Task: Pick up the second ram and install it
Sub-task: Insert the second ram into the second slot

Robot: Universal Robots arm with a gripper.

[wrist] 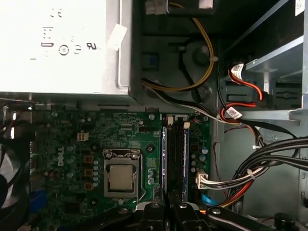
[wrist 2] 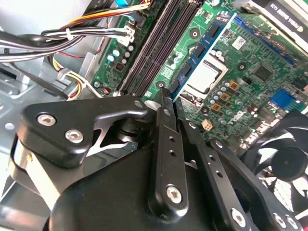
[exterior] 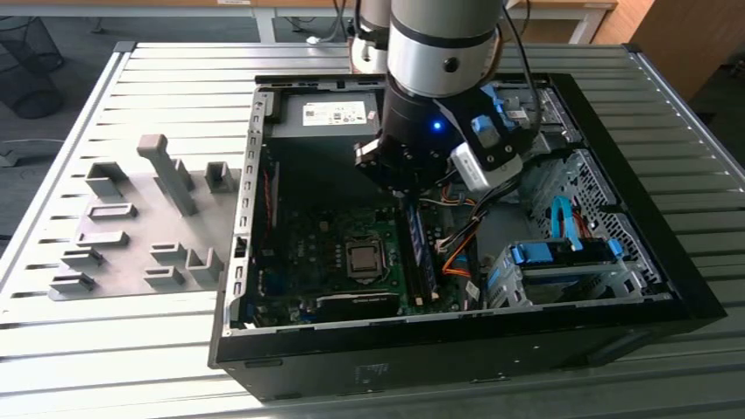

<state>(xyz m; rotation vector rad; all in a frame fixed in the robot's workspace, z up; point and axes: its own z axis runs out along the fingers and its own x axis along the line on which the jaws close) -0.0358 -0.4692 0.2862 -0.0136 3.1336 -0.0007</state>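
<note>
**Tool over the memory slots, stick low in the case**

Hangs inside the open computer case [exterior: 652,288] on the slatted counter [exterior: 140,349], tool [wrist: 168,208] directly above the memory slots [wrist: 176,154] beside the processor socket [wrist: 121,177]. Fingers [wrist 2: 166,144] drawn narrow, nearly together; cannot tell whether anything is pinched between them. In the exterior view, second ram [exterior: 420,253] stands on edge just under the tool, in line with the slots, apparently at or in one of them. Grey holder blocks [exterior: 152,218] sit well apart, on the exterior view's left.

Risks, as judgement: slight misalignment with the slot could jam or bend the stick; uneven pressing could leave one end unseated; bundled cables [wrist: 250,173] near the slots could snag the fingers.
</note>
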